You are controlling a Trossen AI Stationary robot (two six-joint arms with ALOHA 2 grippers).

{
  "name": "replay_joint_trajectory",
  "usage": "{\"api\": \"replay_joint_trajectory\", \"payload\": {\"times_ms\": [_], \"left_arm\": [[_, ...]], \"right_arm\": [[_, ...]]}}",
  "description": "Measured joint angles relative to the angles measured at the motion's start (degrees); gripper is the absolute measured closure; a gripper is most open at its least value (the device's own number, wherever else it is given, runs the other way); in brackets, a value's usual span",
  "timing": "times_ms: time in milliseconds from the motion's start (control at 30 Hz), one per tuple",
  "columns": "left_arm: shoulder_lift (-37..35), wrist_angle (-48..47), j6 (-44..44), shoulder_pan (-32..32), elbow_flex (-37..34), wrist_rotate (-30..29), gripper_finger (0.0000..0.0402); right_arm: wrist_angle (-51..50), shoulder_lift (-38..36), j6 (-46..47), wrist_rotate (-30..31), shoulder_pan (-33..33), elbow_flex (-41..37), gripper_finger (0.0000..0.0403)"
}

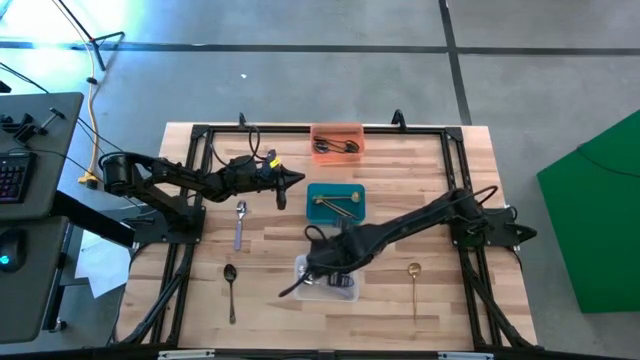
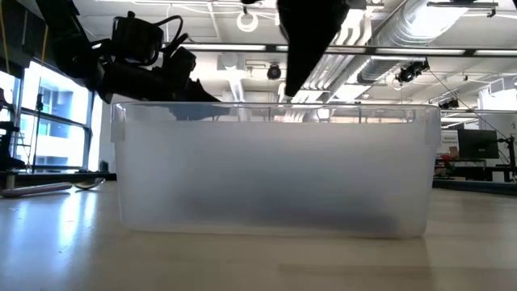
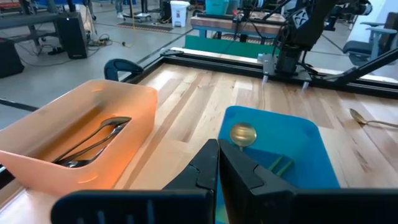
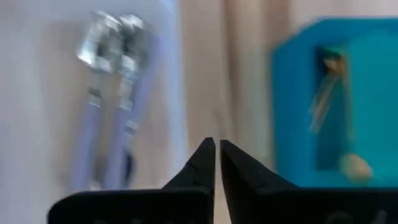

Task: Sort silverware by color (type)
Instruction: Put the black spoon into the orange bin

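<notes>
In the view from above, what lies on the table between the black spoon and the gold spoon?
In the high view, the clear bin lies between the black spoon and the gold spoon, with the shut right gripper over its edge; otherwise bare wood.

One camera looks straight down on the whole wooden table (image 1: 400, 170). Another sits at tabletop level, right up against the clear bin (image 2: 275, 170), facing the room behind. The left wrist camera looks across the orange bin (image 3: 81, 134) and teal bin (image 3: 292, 149); the right wrist's looks down close on the clear and teal bins.
</notes>
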Motion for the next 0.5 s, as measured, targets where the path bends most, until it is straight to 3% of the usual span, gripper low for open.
{"api": "replay_joint_trajectory", "payload": {"times_ms": [167, 500], "left_arm": [[-1.5, -0.6, 0.0, 0.0, 0.0, 0.9, 0.0401], [-2.6, -7.3, 1.4, 1.2, 1.2, 0.8, 0.0401]], "right_arm": [[5.8, -7.5, 1.3, 4.6, 0.0, -11.6, 0.0399], [50.4, -37.6, 0.4, 6.8, -4.3, -56.6, 0.0402]]}}
